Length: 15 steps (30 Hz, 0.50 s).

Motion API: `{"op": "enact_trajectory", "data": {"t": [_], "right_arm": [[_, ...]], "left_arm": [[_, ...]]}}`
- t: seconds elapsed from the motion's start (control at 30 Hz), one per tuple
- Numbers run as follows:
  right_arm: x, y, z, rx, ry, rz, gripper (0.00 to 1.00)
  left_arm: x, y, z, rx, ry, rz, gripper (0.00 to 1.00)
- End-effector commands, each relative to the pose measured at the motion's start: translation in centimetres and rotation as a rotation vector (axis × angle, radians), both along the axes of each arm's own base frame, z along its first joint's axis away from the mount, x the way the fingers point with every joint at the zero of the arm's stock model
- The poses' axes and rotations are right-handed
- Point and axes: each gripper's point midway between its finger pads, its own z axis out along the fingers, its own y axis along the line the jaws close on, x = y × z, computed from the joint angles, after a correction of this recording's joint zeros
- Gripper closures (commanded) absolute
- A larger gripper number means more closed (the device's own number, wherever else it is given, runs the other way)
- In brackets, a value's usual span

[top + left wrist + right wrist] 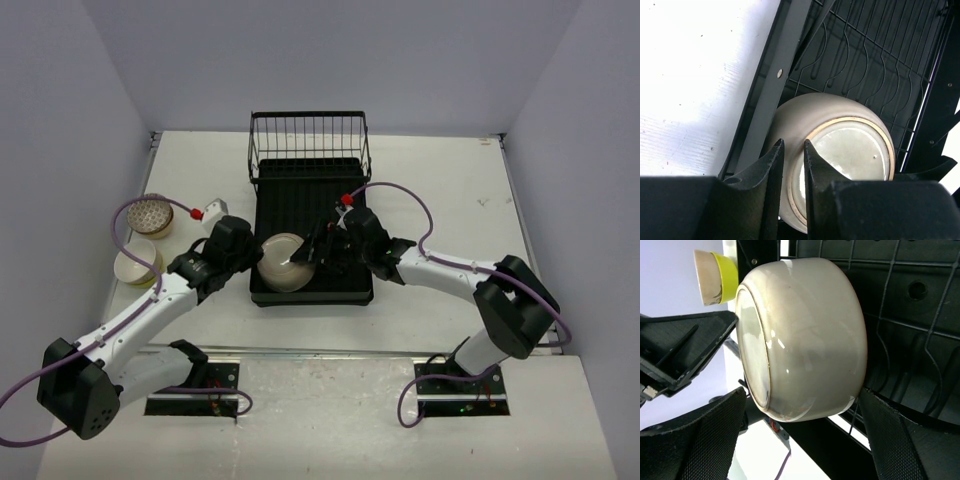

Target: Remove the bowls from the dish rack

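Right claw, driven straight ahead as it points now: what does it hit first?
The cream bowl, tipped on its side in the dish rack; it already sits between the open right claw's fingers.

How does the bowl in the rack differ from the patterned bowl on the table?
The cream bowl lies tipped on edge in the dish rack; the patterned bowl sits upright on the table. The cream bowl is plain; the patterned bowl shows a dark dotted net inside. Both are round.

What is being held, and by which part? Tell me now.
The cream bowl in the dish rack: the left tool pinches its foot ring. The right tool straddles it, open.
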Motion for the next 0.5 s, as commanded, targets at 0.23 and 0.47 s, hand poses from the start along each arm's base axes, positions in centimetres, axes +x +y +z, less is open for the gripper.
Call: {"op": "enact_trajectory", "data": {"t": [0.23,0.47], "right_arm": [[0.1,4.1,9.8,0.320,-0.193,0.119,0.10],[-0.4,5.2,10.0,0.396,-0.159,0.167,0.12]], "left_arm": [[-0.7,-0.6,-0.3,-0.007,0.028,-0.044,0.78],[-0.7,-0.4,-0.1,0.000,0.027,-0.045,0.78]]}}
